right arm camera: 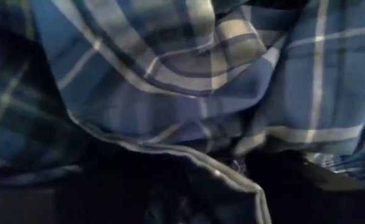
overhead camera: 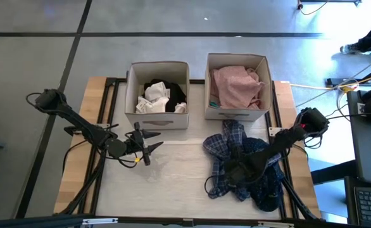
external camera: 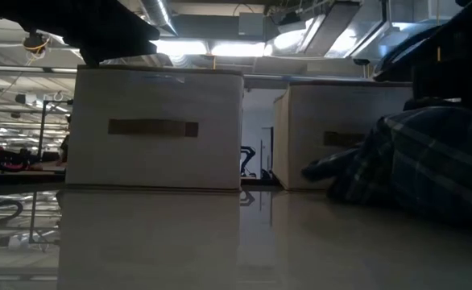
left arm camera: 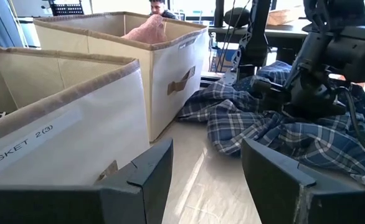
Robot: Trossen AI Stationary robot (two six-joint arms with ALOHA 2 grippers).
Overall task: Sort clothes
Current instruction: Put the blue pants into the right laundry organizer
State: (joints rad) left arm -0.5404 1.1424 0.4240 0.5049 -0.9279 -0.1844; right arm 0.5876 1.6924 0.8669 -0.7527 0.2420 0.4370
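The right gripper (overhead camera: pixel 236 172) is pressed down into the blue plaid shirt (overhead camera: pixel 233 149) heaped on the table (overhead camera: pixel 173 183) in front of the box (overhead camera: pixel 237 85) holding the pink garment (overhead camera: pixel 236 85), finger spread not discernible, while the left gripper (overhead camera: pixel 149 147) hovers with fingers spread.

Blue plaid with pale lines is seen on the shirt (overhead camera: pixel 226 142), and a darker navy garment (overhead camera: pixel 268 183) is bunched beside it. Pale pink fabric (overhead camera: pixel 236 87) is piled in one beige box (overhead camera: pixel 237 60), while white pieces (overhead camera: pixel 155 98) and black cloth (overhead camera: pixel 176 94) are mixed in the other beige box (overhead camera: pixel 157 65). The tabletop (overhead camera: pixel 173 183) is shown as pale, edged in light wood.
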